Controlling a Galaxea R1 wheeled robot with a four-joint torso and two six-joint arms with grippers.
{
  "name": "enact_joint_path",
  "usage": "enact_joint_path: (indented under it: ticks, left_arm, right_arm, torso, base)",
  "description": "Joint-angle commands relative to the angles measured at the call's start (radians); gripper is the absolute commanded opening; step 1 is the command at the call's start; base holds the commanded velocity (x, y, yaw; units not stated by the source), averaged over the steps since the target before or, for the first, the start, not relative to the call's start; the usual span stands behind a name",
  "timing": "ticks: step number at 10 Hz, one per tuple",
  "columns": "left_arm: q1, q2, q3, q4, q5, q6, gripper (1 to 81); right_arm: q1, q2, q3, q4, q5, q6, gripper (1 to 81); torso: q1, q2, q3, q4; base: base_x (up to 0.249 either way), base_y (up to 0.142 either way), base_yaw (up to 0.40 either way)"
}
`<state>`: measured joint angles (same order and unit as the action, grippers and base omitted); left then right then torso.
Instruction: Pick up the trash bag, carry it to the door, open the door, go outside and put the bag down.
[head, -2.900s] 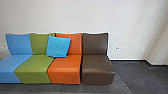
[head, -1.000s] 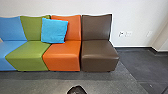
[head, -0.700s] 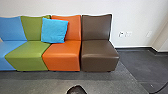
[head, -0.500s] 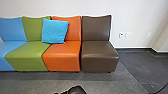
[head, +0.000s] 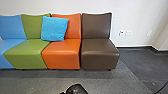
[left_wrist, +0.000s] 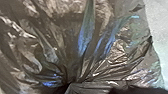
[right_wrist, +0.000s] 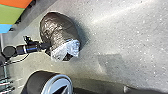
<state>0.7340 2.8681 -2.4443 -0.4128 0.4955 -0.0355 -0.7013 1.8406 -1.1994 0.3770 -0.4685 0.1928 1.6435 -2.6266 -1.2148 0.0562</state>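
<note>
Dark and crinkled, what looks like the top of the trash bag (head: 75, 89) shows at the bottom edge of the head view. The right wrist view has the brownish bag (right_wrist: 58, 27) over the grey floor, its loose end pale and flared. My left gripper (right_wrist: 47, 46) is at the bag's neck there, shut on it. In the left wrist view the plastic (left_wrist: 85, 37) runs in folds to a tight gather at the left gripper (left_wrist: 69, 83). Whether the bag touches the floor, I cannot tell.
Joined blue, green, orange (head: 62, 56) and brown (head: 100, 56) seats stand along the white wall, with a blue cushion (head: 54, 28). A dark curved line crosses the floor at right. The right wrist view has a black rounded body with a silver ring (right_wrist: 70, 81).
The head camera has shifted, so the seats stand higher and larger. The dark crinkled top has come in at the bottom edge, and its outline has varied slightly since.
</note>
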Motion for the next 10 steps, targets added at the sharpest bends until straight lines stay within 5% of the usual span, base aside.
enact_joint_path:
  ticks: [1,2,3,4,10]
  left_arm:
    - [-0.098,0.008,-0.016,-0.014,0.066,-0.001,81.1]
    - [-0.094,0.007,-0.025,-0.015,0.066,-0.001,81.1]
    - [-0.081,0.008,-0.038,-0.017,0.064,-0.001,81.1]
    - [-0.071,0.011,-0.048,-0.02,0.058,0.0,81.1]
    - [0.006,0.088,-0.245,-0.02,0.031,0.008,81.1]
  right_arm:
    - [0.085,-0.024,0.014,0.022,-0.055,0.004,81.1]
    - [0.085,-0.019,0.012,0.023,-0.053,0.004,81.1]
    - [0.088,-0.016,0.009,0.023,-0.055,0.005,81.1]
    - [0.09,-0.016,0.009,0.023,-0.056,0.01,81.1]
    - [0.084,-0.016,0.017,0.023,-0.056,0.011,81.1]
  torso:
    - [0.062,-0.073,-0.091,0.0]
    - [0.083,-0.073,-0.127,0.0]
    - [0.097,-0.073,-0.07,0.0]
    - [0.058,-0.04,-0.093,0.0]
    - [0.077,-0.05,-0.111,0.0]
  base:
    - [0.0,0.0,0.0]
    - [0.0,0.0,0.0]
    - [0.0,0.0,0.0]
    - [0.0,0.0,0.0]
    - [0.0,0.0,0.0]
